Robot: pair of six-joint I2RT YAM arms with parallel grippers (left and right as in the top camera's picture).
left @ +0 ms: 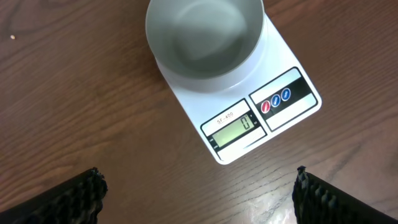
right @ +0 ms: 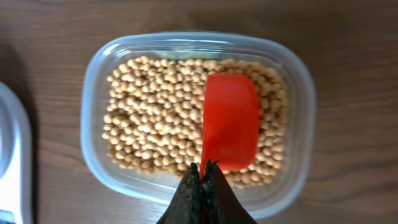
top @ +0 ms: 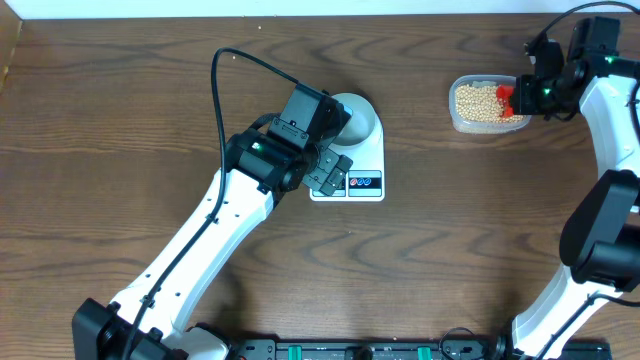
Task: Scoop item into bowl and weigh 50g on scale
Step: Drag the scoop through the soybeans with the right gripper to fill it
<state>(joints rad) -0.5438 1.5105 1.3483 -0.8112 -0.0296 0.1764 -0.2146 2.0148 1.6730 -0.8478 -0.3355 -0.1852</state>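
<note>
Dark wood-grain tabletop (top: 120,100) carries two stations. Near the middle, toward the far edge, the white scale (left: 186,104) has the pale bowl (left: 205,37) sitting on its platform. The bowl is empty and the display (left: 235,129) reads 0. Toward the far right corner, well apart from the scale, the clear tub (right: 93,93) holds the beans (right: 155,112). Your right claw (right: 202,177) is clamped on the handle of the red scoop (right: 230,118), whose cup lies over the beans inside the tub with none showing in it. Your left claw (left: 199,173) hangs over the scale's near end, fingers wide apart, gripping nothing.

You look to be on the first scoop, with nothing in the bowl yet. Next, dig the cup under the heap and lift it level so nothing rolls off. Then carry it across to the bowl and tip slowly, watching the display. I judge you should pull your left arm back first, since it overhangs the scale and crowds the pouring path.
</note>
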